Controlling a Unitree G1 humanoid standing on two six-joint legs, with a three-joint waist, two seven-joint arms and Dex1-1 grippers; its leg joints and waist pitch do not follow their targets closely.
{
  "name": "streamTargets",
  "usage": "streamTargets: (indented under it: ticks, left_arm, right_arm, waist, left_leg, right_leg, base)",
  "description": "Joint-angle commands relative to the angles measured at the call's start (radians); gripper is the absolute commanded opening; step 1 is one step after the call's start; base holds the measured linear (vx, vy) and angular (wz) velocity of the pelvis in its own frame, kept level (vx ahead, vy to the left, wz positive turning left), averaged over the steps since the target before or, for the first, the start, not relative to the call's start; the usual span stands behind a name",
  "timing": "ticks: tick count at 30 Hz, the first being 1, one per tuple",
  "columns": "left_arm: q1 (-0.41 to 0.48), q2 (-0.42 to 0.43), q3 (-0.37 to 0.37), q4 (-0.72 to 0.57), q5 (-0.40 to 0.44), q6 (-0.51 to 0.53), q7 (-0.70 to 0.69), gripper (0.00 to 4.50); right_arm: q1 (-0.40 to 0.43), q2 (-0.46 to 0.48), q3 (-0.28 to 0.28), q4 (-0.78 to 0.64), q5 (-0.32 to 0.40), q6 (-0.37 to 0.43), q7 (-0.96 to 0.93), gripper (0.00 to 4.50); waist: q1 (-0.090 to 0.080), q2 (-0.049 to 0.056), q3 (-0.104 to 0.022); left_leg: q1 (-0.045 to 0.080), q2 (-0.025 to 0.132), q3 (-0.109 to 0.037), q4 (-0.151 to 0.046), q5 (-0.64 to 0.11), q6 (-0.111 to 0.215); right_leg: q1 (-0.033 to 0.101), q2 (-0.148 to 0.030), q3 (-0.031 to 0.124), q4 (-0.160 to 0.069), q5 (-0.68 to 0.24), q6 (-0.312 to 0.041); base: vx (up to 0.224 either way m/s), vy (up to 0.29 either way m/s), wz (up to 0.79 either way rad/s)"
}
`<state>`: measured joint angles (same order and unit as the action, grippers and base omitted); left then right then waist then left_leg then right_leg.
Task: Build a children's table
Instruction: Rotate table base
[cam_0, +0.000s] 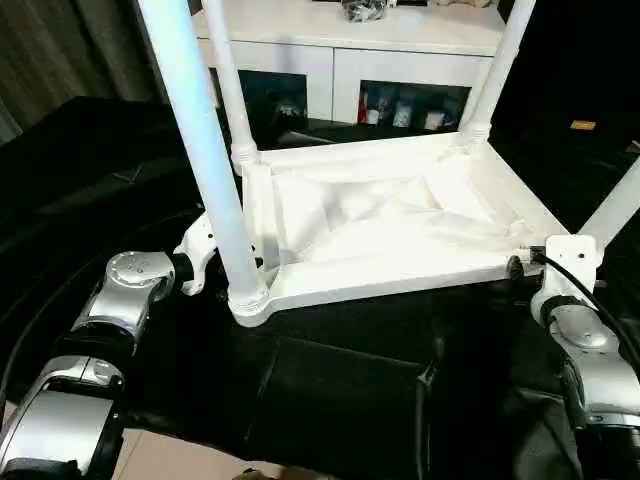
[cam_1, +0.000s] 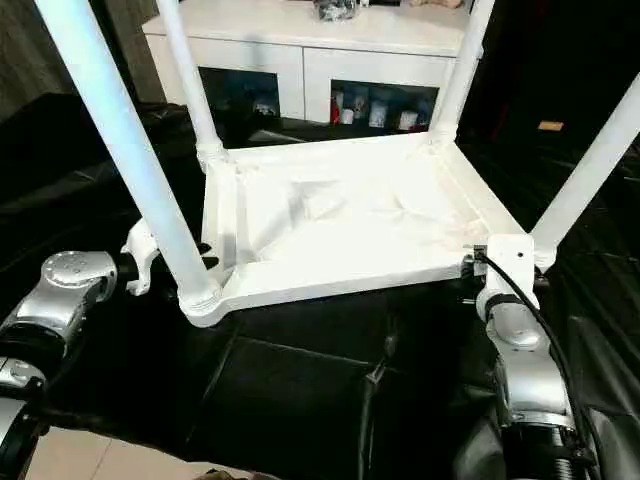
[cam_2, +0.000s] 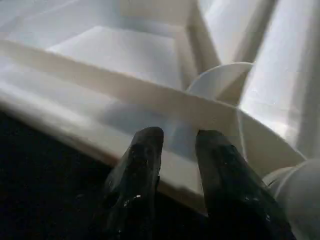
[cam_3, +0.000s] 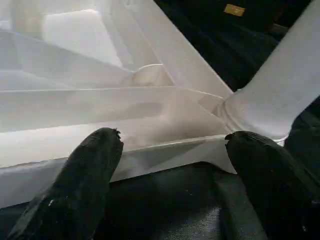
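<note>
The table (cam_0: 385, 225) lies upside down on a black sheet (cam_0: 330, 380) spread over what looks like a low platform, ribbed underside up, so the corner sockets face up to take the legs. All four legs look seated: the near-left leg (cam_0: 205, 150) rises from its socket at the near-left corner, the far-left leg (cam_0: 230, 85) and far-right leg (cam_0: 497, 70) stand at the back corners, and the near-right leg (cam_1: 590, 165) slants up from the near-right corner. Every leg runs out of sight at the top, so I can't see their ends, nor judge how firmly each one is pushed home.

The left gripper (cam_2: 177, 142) sits at the near-left corner, just outside the tabletop's rim beside that leg's socket. Its fingers stand a narrow gap apart, tips at the rim; whether they pinch the edge or merely rest against it is hard to make out. The right gripper (cam_3: 170, 145) is spread wide at the near-right corner, its tips low in front of the rim, and it holds nothing. With one at each near corner, my guess is the robot means to steady or lift the table, perhaps to turn it over.

Behind stands a white cabinet (cam_0: 400, 45) with glass-fronted shelves; what sits on top is cut off.
</note>
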<state>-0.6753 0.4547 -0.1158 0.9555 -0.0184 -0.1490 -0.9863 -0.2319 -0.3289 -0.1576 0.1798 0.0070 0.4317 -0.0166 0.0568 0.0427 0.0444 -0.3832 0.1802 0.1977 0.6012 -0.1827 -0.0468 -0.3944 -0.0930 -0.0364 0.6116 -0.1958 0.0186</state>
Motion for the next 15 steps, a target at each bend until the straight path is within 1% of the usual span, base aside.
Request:
streamTargets:
  ticks: [1,3,4,5,6,7,8,9,10,11,12,13,14,15]
  left_arm:
    - [0.005,-0.017,-0.021,-0.038,-0.016,0.010,-0.051,1.47]
    - [0.018,-0.013,-0.020,-0.073,-0.034,0.027,-0.090,1.47]
    - [0.040,-0.006,-0.027,-0.120,-0.047,0.047,-0.123,1.47]
    - [0.061,0.000,-0.035,-0.164,-0.057,0.067,-0.150,1.47]
    - [0.068,0.002,-0.037,-0.179,-0.060,0.073,-0.159,1.47]
    - [0.087,0.007,-0.042,-0.218,-0.066,0.094,-0.177,1.47]
    - [0.107,0.012,-0.048,-0.258,-0.074,0.116,-0.192,1.47]
    - [0.115,0.014,-0.051,-0.275,-0.077,0.126,-0.198,1.47]
    - [0.136,0.017,-0.055,-0.317,-0.084,0.147,-0.209,1.47]
    - [0.158,0.019,-0.060,-0.356,-0.088,0.160,-0.212,1.47]
    - [0.187,0.012,-0.059,-0.404,-0.094,0.175,-0.201,1.47]
    - [0.192,0.009,-0.057,-0.411,-0.096,0.177,-0.196,1.47]
    - [0.198,0.005,-0.056,-0.419,-0.097,0.179,-0.190,1.47]
    - [0.210,-0.007,-0.050,-0.433,-0.096,0.186,-0.171,1.47]
  right_arm:
    - [0.017,0.021,0.056,0.039,0.025,0.051,0.047,3.96]
    - [0.020,0.027,0.068,0.047,0.028,0.050,0.074,3.96]
    - [0.019,0.035,0.080,0.064,0.026,0.050,0.092,3.96]
    - [0.018,0.039,0.093,0.076,0.020,0.047,0.102,3.96]
    - [0.019,0.041,0.097,0.080,0.018,0.046,0.106,3.96]
    - [0.017,0.046,0.098,0.084,0.015,0.044,0.105,3.96]
    - [0.015,0.052,0.092,0.084,0.011,0.036,0.091,3.96]
    - [0.014,0.053,0.088,0.083,0.008,0.032,0.083,3.96]
    - [0.006,0.059,0.063,0.086,-0.002,0.003,0.037,3.96]
    - [-0.003,0.064,0.034,0.087,0.005,-0.020,0.013,3.96]
    - [-0.018,0.076,-0.031,0.076,0.038,-0.098,-0.017,3.96]
    - [-0.022,0.077,-0.045,0.072,0.048,-0.105,-0.018,3.96]
    - [-0.025,0.079,-0.059,0.068,0.058,-0.113,-0.018,3.96]
    - [-0.030,0.066,-0.080,0.066,0.050,-0.126,-0.033,3.96]
  waist:
    - [-0.001,0.002,-0.059]
    - [-0.002,0.003,-0.058]
    - [-0.003,-0.005,-0.058]
    - [-0.005,-0.004,-0.057]
    - [-0.005,-0.001,-0.060]
    - [-0.008,0.001,-0.058]
    - [-0.013,0.001,-0.055]
    - [-0.015,-0.002,-0.056]
    - [-0.019,-0.003,-0.054]
    - [-0.022,-0.004,-0.054]
    - [-0.023,-0.002,-0.055]
    - [-0.024,-0.006,-0.055]
    - [-0.023,-0.006,-0.055]
    - [-0.022,-0.004,-0.058]
  left_leg:
    - [0.030,0.038,-0.021,-0.080,-0.261,-0.012]
    - [0.030,0.039,-0.021,-0.082,-0.269,-0.014]
    - [0.028,0.039,-0.022,-0.082,-0.273,-0.011]
    - [0.026,0.041,-0.022,-0.084,-0.269,-0.009]
    - [0.027,0.043,-0.024,-0.083,-0.263,-0.010]
    - [0.028,0.043,-0.023,-0.086,-0.273,-0.014]
    - [0.028,0.044,-0.023,-0.090,-0.302,-0.024]
    - [0.031,0.044,-0.023,-0.091,-0.320,-0.030]
    - [0.031,0.044,-0.024,-0.093,-0.344,-0.040]
    - [0.033,0.044,-0.024,-0.094,-0.364,-0.048]
    - [0.034,0.044,-0.025,-0.093,-0.370,-0.050]
    - [0.033,0.045,-0.025,-0.093,-0.380,-0.049]
    - [0.034,0.043,-0.023,-0.091,-0.373,-0.043]
    - [0.031,0.043,-0.022,-0.090,-0.344,-0.039]
  right_leg:
    - [0.036,-0.046,0.031,-0.066,-0.098,-0.245]
    - [0.035,-0.046,0.031,-0.067,-0.103,-0.246]
    - [0.036,-0.048,0.031,-0.067,-0.112,-0.247]
    - [0.036,-0.049,0.031,-0.067,-0.113,-0.249]
    - [0.037,-0.051,0.031,-0.064,-0.103,-0.251]
    - [0.033,-0.047,0.030,-0.066,-0.109,-0.250]
    - [0.032,-0.046,0.030,-0.067,-0.129,-0.248]
    - [0.030,-0.045,0.030,-0.069,-0.145,-0.246]
    - [0.029,-0.046,0.030,-0.071,-0.173,-0.240]
    - [0.026,-0.047,0.031,-0.075,-0.201,-0.234]
    - [0.026,-0.048,0.032,-0.075,-0.212,-0.231]
    - [0.025,-0.050,0.033,-0.079,-0.230,-0.223]
    - [0.024,-0.048,0.034,-0.080,-0.227,-0.222]
    - [0.026,-0.045,0.033,-0.076,-0.201,-0.222]
  base:
    - [0.000,0.000,0.00]
    - [0.000,0.000,0.00]
    - [0.000,0.000,0.00]
    - [0.000,0.000,0.00]
    - [0.000,0.000,0.00]
    - [0.000,0.000,0.00]
    - [0.000,0.000,0.00]
    - [0.000,0.000,0.00]
    - [0.000,0.000,0.00]
    - [0.000,0.000,0.00]
    - [0.000,0.000,0.00]
    - [0.000,0.000,0.00]
    - [0.000,0.000,0.00]
    - [0.000,0.000,0.00]
